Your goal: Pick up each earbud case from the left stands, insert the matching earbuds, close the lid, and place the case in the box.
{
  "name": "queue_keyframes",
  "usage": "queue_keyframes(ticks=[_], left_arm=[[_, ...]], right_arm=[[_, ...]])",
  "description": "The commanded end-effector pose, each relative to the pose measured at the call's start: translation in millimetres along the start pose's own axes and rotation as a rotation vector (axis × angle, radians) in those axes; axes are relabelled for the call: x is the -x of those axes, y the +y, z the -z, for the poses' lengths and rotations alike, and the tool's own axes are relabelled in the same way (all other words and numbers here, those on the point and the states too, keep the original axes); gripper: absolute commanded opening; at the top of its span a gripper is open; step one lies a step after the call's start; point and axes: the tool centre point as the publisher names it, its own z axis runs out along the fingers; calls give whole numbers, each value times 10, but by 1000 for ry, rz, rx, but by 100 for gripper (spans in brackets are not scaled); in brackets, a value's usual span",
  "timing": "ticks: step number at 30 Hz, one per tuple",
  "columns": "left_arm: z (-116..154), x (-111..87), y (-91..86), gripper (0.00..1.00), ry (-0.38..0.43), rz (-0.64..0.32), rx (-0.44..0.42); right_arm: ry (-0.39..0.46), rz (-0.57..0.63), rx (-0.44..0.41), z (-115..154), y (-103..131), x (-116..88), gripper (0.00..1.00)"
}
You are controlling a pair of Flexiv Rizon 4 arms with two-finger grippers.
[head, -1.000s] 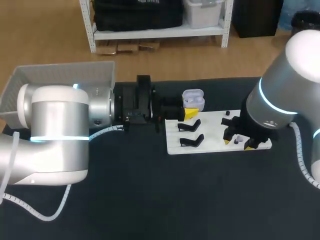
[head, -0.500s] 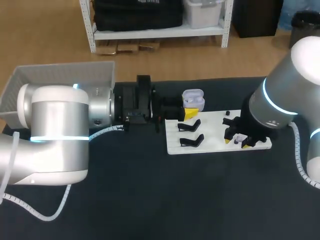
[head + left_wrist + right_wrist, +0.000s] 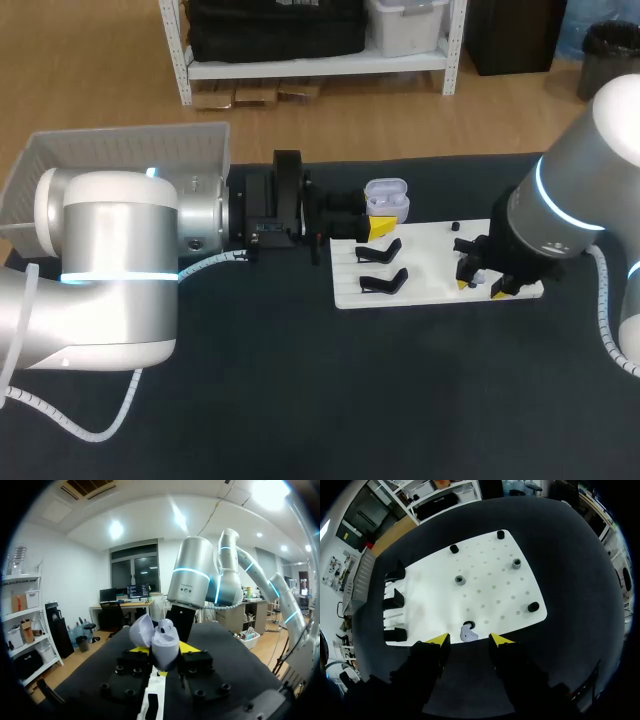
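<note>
My left gripper is shut on a lavender earbud case, lid open, held just behind the white board; in the head view the case sits at the board's far left corner. My right gripper hangs open over the board's near right edge. A small lavender earbud lies between its yellow tips, with a gap on each side. From the head camera the right gripper stands low over the board.
Black stands sit on the board's left part. Several small black pegs dot the board. A white basket stands at the table's far left. Dark tabletop spreads in front of the board.
My right arm has shifted slightly to the right and its fingers have narrowed a little around the earbud. The left arm and case have not moved.
</note>
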Motion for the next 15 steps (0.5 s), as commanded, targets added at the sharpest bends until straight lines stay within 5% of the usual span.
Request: queue_keyframes(ticks=[1,15], left_arm=[[-5,-18,-20,0,-9,-5,12],[-5,-18,-20,0,-9,-5,12]], right_arm=[[5,3,-1,4,-4,33,47],[4,11,-10,4,-1,73,39]])
